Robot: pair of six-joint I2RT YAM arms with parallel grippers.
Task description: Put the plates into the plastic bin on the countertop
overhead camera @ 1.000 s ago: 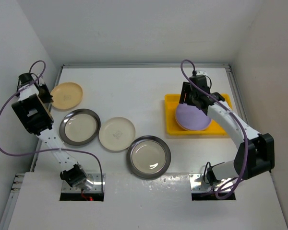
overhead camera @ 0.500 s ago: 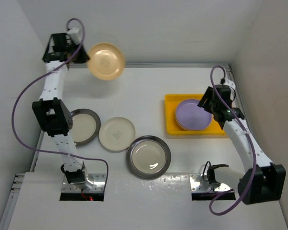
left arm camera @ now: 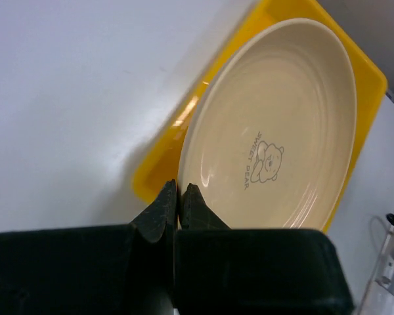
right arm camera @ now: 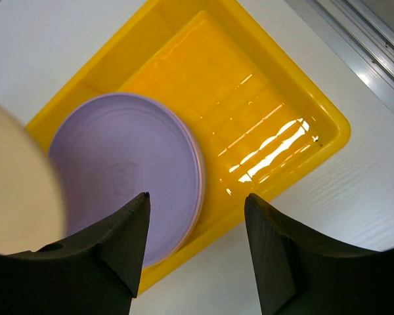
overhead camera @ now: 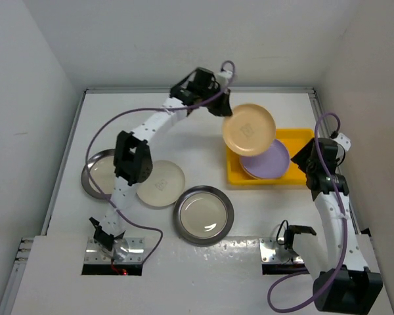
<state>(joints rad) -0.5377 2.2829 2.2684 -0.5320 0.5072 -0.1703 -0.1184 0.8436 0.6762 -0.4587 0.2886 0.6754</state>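
My left gripper [overhead camera: 222,108] is shut on the rim of a pale orange plate [overhead camera: 249,128] and holds it tilted in the air over the left end of the yellow plastic bin [overhead camera: 301,138]. The left wrist view shows the plate [left arm camera: 276,125] pinched between the fingers [left arm camera: 164,203] above the bin [left arm camera: 354,59]. Lilac plates [overhead camera: 269,163] lie stacked in the bin's left half, also in the right wrist view [right arm camera: 125,164]. My right gripper [right arm camera: 196,203] is open and empty above the bin's right end. On the countertop lie a cream-white plate [overhead camera: 159,184] and two steel-rimmed plates [overhead camera: 203,214], [overhead camera: 98,176].
The bin's right half [right arm camera: 249,105] holds nothing. White walls stand on the left, back and right. A metal strip [right arm camera: 361,33] runs along the countertop's right edge. The left arm [overhead camera: 151,125] stretches across the middle of the counter.
My left gripper lifted the pale orange plate from the far left and swung it right to above the bin. My right gripper drew back to the right.
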